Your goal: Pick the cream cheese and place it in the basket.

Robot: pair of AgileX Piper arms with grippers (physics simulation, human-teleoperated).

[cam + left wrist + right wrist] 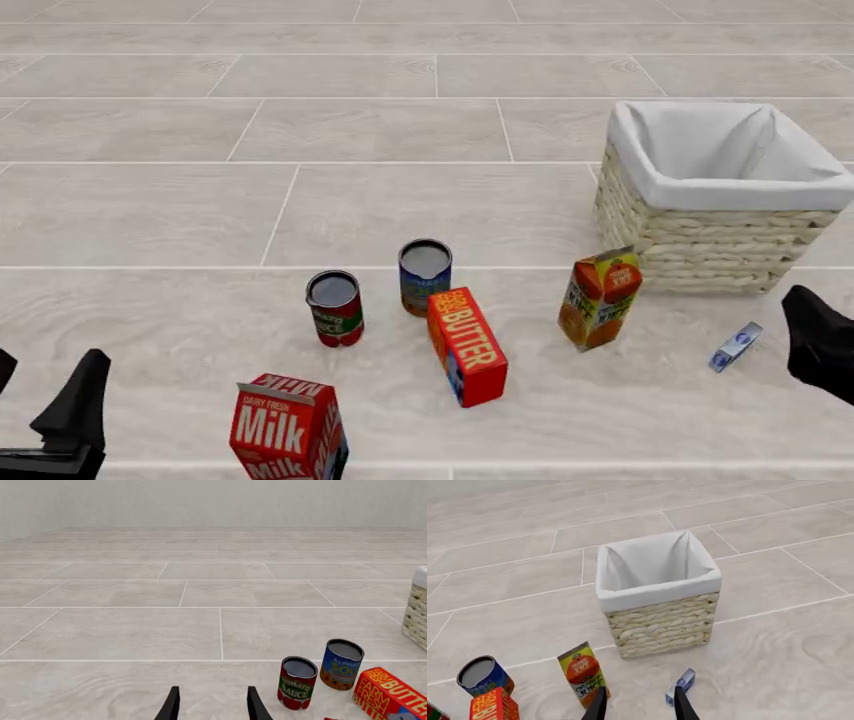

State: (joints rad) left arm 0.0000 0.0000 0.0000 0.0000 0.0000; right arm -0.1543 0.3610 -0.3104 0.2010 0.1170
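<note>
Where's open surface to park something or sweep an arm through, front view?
Bare: the wide stretch left of the tomato can, and everything behind the cans, left of the basket. Crowded: cans, butter box, milk carton and juice carton cluster mid-front; the cream cheese sits before the basket.

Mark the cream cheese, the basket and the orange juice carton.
cream cheese [735, 347], front view, its tilted face.
basket [705, 247], front view, woven front wall.
orange juice carton [582, 676], right wrist view, its front face.
</note>
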